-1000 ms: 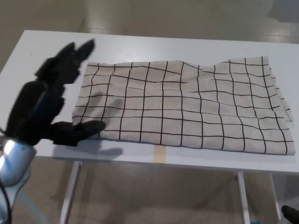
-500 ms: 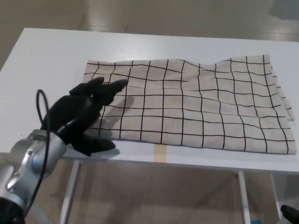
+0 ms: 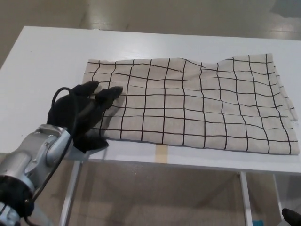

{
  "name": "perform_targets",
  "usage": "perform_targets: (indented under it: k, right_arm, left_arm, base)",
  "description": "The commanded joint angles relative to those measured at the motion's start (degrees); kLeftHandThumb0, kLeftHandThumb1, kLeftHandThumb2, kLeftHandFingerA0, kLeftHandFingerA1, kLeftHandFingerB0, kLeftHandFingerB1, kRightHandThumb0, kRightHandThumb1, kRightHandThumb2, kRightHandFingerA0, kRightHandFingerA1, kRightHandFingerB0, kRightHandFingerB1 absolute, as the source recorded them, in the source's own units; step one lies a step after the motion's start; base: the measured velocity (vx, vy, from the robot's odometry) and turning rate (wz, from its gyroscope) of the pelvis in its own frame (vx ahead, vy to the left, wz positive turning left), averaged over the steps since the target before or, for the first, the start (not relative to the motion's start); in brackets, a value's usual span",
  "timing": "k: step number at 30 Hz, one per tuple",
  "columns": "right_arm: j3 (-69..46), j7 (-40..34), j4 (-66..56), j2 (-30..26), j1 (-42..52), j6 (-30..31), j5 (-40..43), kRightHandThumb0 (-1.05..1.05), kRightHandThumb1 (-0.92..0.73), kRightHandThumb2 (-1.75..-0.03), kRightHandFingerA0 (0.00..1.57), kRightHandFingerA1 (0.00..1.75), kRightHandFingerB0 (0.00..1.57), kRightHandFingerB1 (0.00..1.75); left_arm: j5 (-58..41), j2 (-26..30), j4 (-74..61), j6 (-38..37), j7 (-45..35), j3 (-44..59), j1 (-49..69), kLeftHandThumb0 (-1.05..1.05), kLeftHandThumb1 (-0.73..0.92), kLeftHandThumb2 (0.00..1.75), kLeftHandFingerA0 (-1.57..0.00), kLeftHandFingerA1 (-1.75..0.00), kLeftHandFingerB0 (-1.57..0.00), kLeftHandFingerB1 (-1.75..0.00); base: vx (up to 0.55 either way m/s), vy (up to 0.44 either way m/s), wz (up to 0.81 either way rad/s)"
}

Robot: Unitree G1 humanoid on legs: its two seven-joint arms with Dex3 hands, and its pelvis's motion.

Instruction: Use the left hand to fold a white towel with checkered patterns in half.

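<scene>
On the white table the checkered towel is spread flat, its front edge close to the table's near edge. Over its near left corner the left hand is held open, fingers apart, nothing gripped. Compared with half a second ago, the hand is set slightly lower and nearer the corner; the towel is unchanged.

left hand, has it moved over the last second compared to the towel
Yes. The left hand has dropped from above the towel's left edge and swung inward; its fingers now lie over the towel's near-left corner, spread apart.
</scene>
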Motion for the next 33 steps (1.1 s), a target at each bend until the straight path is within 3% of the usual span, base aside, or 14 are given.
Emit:
perform_targets:
  k: [1, 2, 6, 7, 9, 10, 11, 13, 14, 15, 19, 23, 33]
  right_arm:
    - [-0.15, 0.85, 0.07, 0.07, 0.39, -1.63, 0.88, -0.25, -0.67, -0.60, 0.45, 0.54, 0.48, 0.47]
    - [-0.18, 0.83, 0.05, 0.05, 0.42, -1.69, 0.80, -0.25, -0.67, -0.60, 0.45, 0.54, 0.48, 0.47]
    - [0.00, 0.78, -0.38, 0.03, 0.20, -1.18, 0.56, -0.25, -0.67, -0.60, 0.45, 0.54, 0.48, 0.47]
    - [0.02, 0.76, -0.42, 0.06, 0.15, -1.18, 0.53, -0.25, -0.67, -0.60, 0.45, 0.54, 0.48, 0.47]
    - [0.02, 0.75, -0.44, 0.11, 0.06, -1.20, 0.51, -0.25, -0.67, -0.60, 0.45, 0.54, 0.48, 0.47]
    - [0.03, 0.81, -0.80, -0.12, 0.46, -1.10, 0.28, -0.25, -0.67, -0.60, 0.45, 0.53, 0.49, 0.47]
    - [0.01, 0.82, -0.85, -0.33, 0.59, -1.24, 0.02, -0.25, -0.67, -0.60, 0.45, 0.53, 0.50, 0.47]
    - [-0.02, 0.80, -0.71, -0.50, 0.54, -1.48, -0.23, -0.25, -0.67, -0.60, 0.45, 0.53, 0.50, 0.47]
    - [-0.09, 0.76, -0.79, -0.40, 0.54, -1.44, -0.09, -0.26, -0.67, -0.60, 0.47, 0.53, 0.50, 0.47]
    - [-0.20, 0.69, -0.88, -0.42, 0.61, -1.54, -0.09, -0.26, -0.67, -0.60, 0.48, 0.54, 0.50, 0.47]
    - [-0.52, 0.85, -1.24, -0.29, 0.58, -1.39, 0.54, -0.26, -0.67, -0.60, 0.49, 0.55, 0.50, 0.47]
    - [-0.65, 0.60, -1.08, 0.15, 0.41, -1.10, 0.73, -0.25, -0.67, -0.60, 0.51, 0.56, 0.51, 0.47]
    - [-0.64, 1.14, -0.85, 0.38, 0.14, -0.91, 1.32, -0.26, -0.68, -0.60, 0.52, 0.57, 0.54, 0.48]
  left_arm:
    - [3.37, -1.29, 4.28, 3.26, 4.62, -3.05, -1.94, -0.53, 0.43, 0.62, 0.00, -0.06, 0.00, -0.12]
    - [3.83, -1.55, 5.06, 3.43, 5.69, -3.82, -2.30, -0.57, 0.37, 0.74, 0.00, -0.11, 0.00, -0.18]
    - [5.34, -2.17, 7.01, 4.12, 9.71, -6.00, -3.40, -0.51, 0.34, 0.71, -0.04, -0.31, -0.03, -0.32]
    - [5.62, -2.42, 7.27, 4.73, 9.89, -6.46, -3.73, -0.46, 0.50, 0.56, -0.32, -0.32, -0.33, -0.32]
    - [5.84, -2.80, 7.90, 5.56, 10.23, -7.30, -4.36, -0.46, 0.50, 0.56, -0.32, -0.32, -0.33, -0.32]
    - [7.63, -3.23, 8.63, 7.08, 10.89, -9.02, -4.77, -0.41, 0.54, 0.56, -0.73, -0.57, -0.76, -0.58]
    - [8.58, -3.62, 9.58, 8.12, 11.92, -10.25, -5.03, -0.38, 0.55, 0.59, -0.85, -1.15, -0.84, -1.21]
    - [8.63, -3.98, 10.88, 8.78, 13.32, -11.39, -5.32, -0.38, 0.55, 0.59, -0.85, -1.15, -0.84, -1.21]
    - [8.62, -4.33, 11.71, 9.87, 14.65, -11.78, -5.01, -0.28, 0.62, 0.55, -0.78, -1.75, -0.70, -1.75]
    - [8.15, -4.83, 12.12, 11.04, 14.09, -11.76, -4.83, -0.21, 0.64, 0.55, -0.69, -1.75, -0.54, -1.75]
    - [5.80, -5.19, 12.80, 11.96, 10.64, -11.05, -5.16, -0.14, 0.68, 0.54, -0.62, -1.75, -0.45, -1.75]
    - [4.34, -4.80, 14.14, 11.62, 9.02, -10.33, -5.91, -0.18, 0.69, 0.53, -0.71, -1.75, -0.49, -1.75]
    - [2.10, -2.87, 16.34, 8.69, 11.56, -7.66, -6.29, -0.17, 0.69, 0.55, -0.72, -1.75, -0.53, -1.74]
  base:
    - [0.00, 0.000, 0.00]
    - [0.00, 0.000, 0.00]
    - [0.00, 0.000, 0.00]
    - [0.00, 0.000, 0.00]
    - [0.00, 0.000, 0.00]
    - [0.00, 0.000, 0.00]
    - [0.00, 0.000, 0.00]
    - [0.00, 0.000, 0.00]
    - [0.00, 0.000, 0.00]
    - [0.00, 0.000, 0.00]
    - [0.00, 0.000, 0.00]
    - [0.00, 0.000, 0.00]
    - [0.00, 0.000, 0.00]
